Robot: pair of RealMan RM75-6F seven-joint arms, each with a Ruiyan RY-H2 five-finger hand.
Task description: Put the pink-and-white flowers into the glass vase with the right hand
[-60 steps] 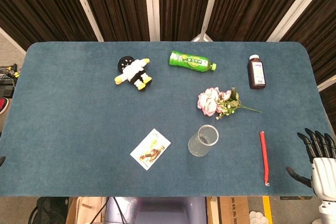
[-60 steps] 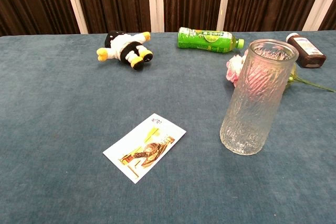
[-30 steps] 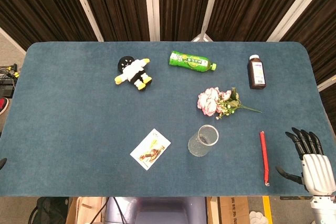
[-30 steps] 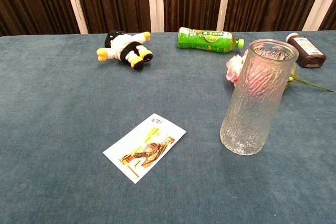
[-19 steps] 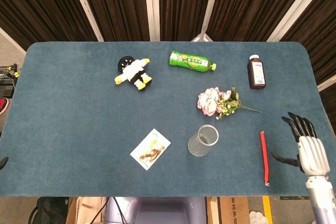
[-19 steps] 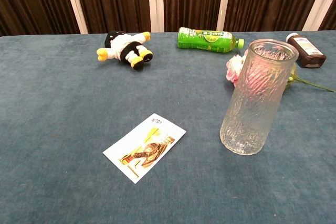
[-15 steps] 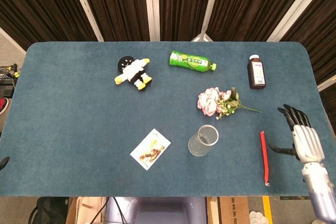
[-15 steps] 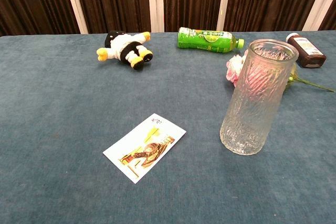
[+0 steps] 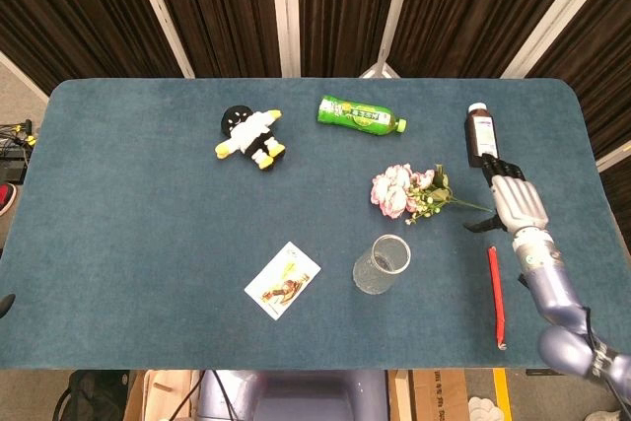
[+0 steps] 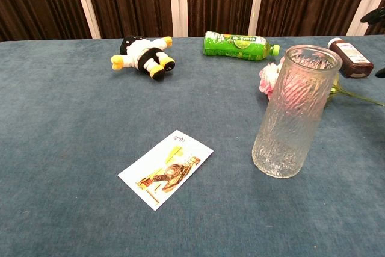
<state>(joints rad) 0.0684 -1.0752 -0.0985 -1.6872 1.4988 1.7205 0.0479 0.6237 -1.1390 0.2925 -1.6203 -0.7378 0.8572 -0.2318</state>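
The pink-and-white flowers (image 9: 406,190) lie flat on the blue table, their thin green stem pointing right; in the chest view they show partly behind the vase as pink blooms (image 10: 269,78). The glass vase (image 9: 381,264) (image 10: 296,111) stands upright and empty, just in front of the flowers. My right hand (image 9: 514,199) hovers at the right of the stem's end, fingers spread, holding nothing. Only its dark fingertips (image 10: 379,15) reach the right edge of the chest view. My left hand is out of sight.
A brown medicine bottle (image 9: 481,135) lies just beyond my right hand. A red pen (image 9: 496,295) lies near the front right. A green drink bottle (image 9: 360,115), a penguin plush (image 9: 250,137) and a picture card (image 9: 282,279) sit elsewhere on the table (image 9: 128,224).
My right hand has come down from the table's front right corner and moved inward and away from me, ending beside the flower stem. Nothing on the table has shifted.
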